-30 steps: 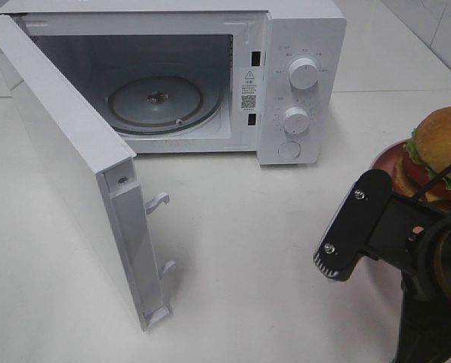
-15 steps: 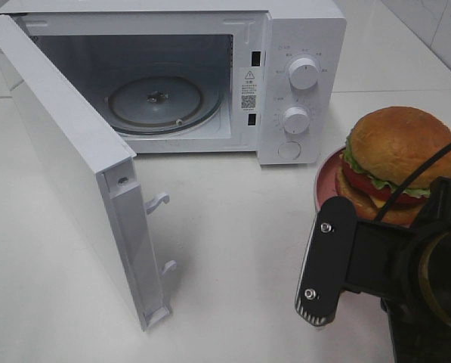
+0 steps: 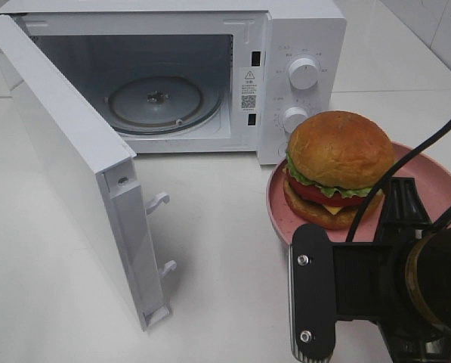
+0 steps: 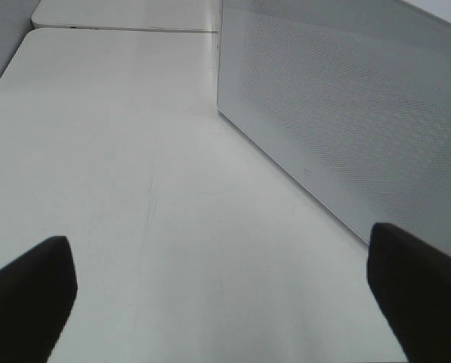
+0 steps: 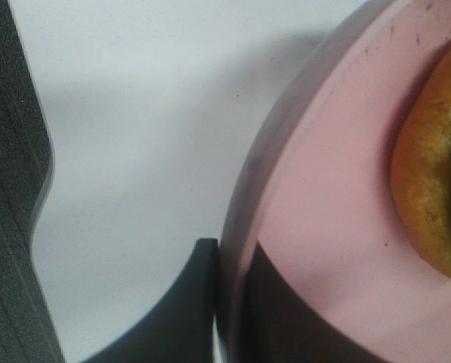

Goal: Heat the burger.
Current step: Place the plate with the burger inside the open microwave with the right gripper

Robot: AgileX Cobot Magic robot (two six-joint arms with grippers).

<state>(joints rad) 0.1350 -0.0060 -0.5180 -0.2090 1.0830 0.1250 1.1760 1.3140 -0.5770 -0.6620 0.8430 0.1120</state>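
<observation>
The burger [image 3: 338, 166], with a golden bun, lettuce, tomato and cheese, stands on a round pink plate [image 3: 437, 185] just in front of the microwave's control panel. My right gripper [image 3: 401, 198] is shut on the plate's near rim. In the right wrist view its fingers [image 5: 187, 302] pinch the pink plate's [image 5: 323, 227] rim, and the burger's bun [image 5: 433, 197] shows at the edge. My left gripper [image 4: 225, 302] is open with nothing between its fingers, beside the outer face of the microwave door [image 4: 346, 113]; the high view does not show it.
The white microwave [image 3: 301, 45] stands at the back with its door [image 3: 66, 151] swung wide open to the left. Its glass turntable [image 3: 157, 102] is bare. Two knobs [image 3: 304, 73] sit on its right panel. My right arm's black body [image 3: 316, 302] fills the lower right.
My right arm has carried the plate and burger leftward, from the right edge to just in front of the microwave's control panel. The left gripper has not moved.
</observation>
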